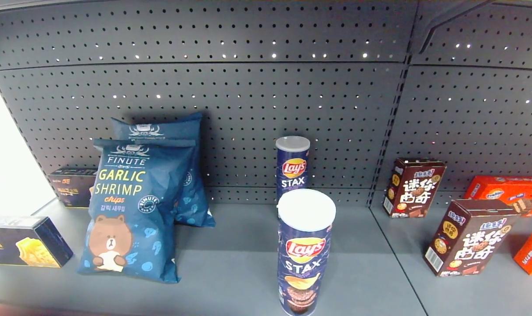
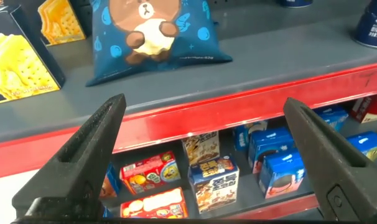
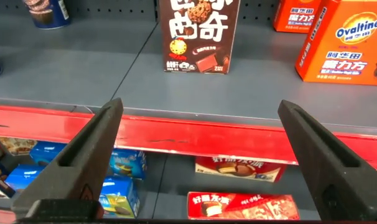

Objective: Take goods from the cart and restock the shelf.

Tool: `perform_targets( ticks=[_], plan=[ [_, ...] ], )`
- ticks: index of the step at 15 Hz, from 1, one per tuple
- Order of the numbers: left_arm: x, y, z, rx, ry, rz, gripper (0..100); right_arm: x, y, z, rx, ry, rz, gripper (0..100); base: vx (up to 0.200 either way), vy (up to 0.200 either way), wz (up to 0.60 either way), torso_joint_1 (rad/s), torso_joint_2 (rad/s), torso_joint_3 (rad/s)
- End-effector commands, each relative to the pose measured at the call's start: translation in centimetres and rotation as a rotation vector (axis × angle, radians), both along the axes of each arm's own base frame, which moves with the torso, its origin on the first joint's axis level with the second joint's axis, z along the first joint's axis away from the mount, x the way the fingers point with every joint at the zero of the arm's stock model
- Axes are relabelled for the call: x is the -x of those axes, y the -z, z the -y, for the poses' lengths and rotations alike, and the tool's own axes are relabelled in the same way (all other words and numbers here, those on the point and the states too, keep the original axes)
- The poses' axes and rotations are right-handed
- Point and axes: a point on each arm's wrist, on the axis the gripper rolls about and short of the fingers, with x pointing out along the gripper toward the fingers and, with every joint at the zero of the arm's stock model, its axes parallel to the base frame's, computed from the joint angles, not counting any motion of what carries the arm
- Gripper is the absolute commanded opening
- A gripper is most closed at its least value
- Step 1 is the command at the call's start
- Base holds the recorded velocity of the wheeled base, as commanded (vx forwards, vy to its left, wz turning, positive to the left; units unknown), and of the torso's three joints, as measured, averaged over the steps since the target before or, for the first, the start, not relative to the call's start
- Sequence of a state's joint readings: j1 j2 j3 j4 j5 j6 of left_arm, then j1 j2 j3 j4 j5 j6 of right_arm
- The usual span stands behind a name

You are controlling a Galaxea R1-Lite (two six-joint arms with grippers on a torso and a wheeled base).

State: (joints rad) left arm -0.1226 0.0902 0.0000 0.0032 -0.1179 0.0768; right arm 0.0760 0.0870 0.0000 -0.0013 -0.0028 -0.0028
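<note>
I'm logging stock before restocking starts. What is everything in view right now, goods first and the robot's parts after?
shelf: 1, grey with a red front edge, across the scene
back panel: 1, dark grey, perforated, behind the shelf
chip bags: 2, dark blue, left of centre, one behind the other
chip cans: 2, dark blue with white lids, upright at centre, one behind the other
cracker boxes: 2, navy and yellow, far left
cookie boxes: 2, brown, right bay
orange boxes: 2, orange, far right
lower boxes: several, blue and red, below the red edge
left hand: 1, black, open, before the shelf edge
right hand: 1, black, open, before the shelf edge
</note>
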Motion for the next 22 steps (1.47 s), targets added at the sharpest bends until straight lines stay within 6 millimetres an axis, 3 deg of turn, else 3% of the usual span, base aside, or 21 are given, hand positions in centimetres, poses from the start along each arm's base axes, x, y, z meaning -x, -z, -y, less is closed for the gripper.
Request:
perform_targets(
  ticks=[1,22],
  plan=[
    [-0.01,0.0,0.0,0.0,-0.001,-0.002,100,-0.02,-0.01,0.0,0.0,0.0,-0.002,100,-0.2,0.0,0.0,0.002,0.01,-0.007],
    [-0.01,0.0,0.0,0.001,-0.001,-0.002,100,-0.02,-0.01,0.0,0.002,-0.001,-0.002,100,-0.01,0.0,0.0,0.0,0.0,0.0]
  ],
)
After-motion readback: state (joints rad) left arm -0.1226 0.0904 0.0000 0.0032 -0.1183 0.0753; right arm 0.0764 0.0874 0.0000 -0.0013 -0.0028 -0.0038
